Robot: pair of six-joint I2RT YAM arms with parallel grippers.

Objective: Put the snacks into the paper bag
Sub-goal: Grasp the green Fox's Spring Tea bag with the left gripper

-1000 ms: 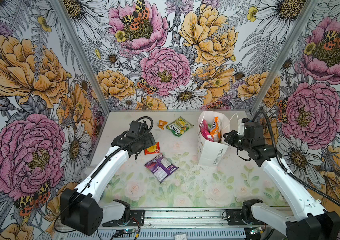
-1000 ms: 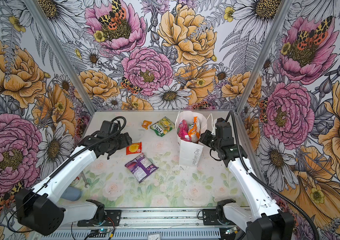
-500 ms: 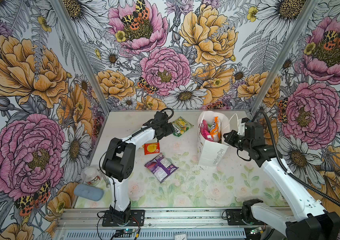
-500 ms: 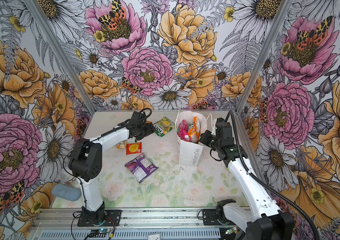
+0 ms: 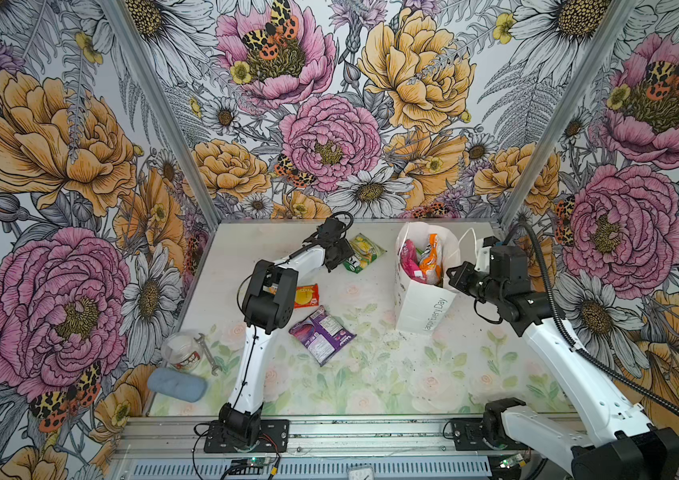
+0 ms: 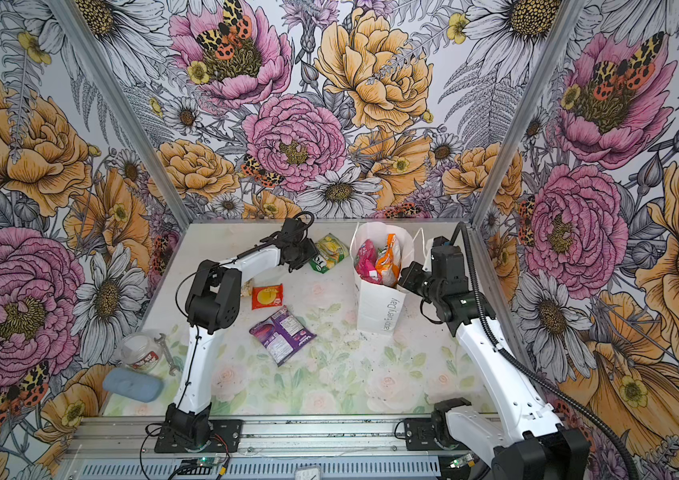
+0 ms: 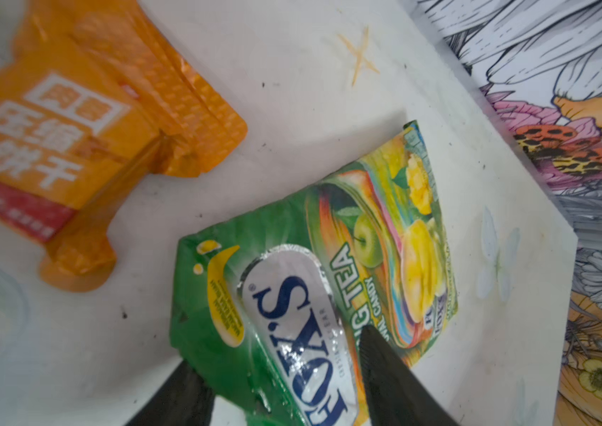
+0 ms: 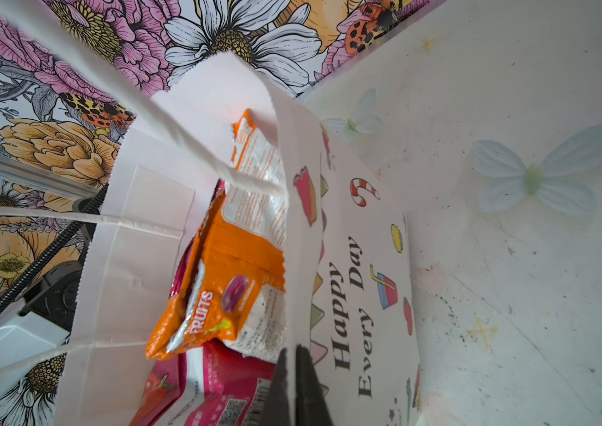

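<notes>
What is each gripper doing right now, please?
Left gripper: jaws astride the FOX'S packet; a firm grip cannot be told.
Right gripper: shut on the paper bag, at its rim.

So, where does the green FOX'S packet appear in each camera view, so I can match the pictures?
Top view: FOX'S packet at the back, left of the paper bag.
Top view: same place, left of the bag.
Left wrist: lower middle, lettering clear.
Right wrist: not in it.
Shared landmark: the left claw, at the packet's FOX'S end in both top views and the left wrist view.
</notes>
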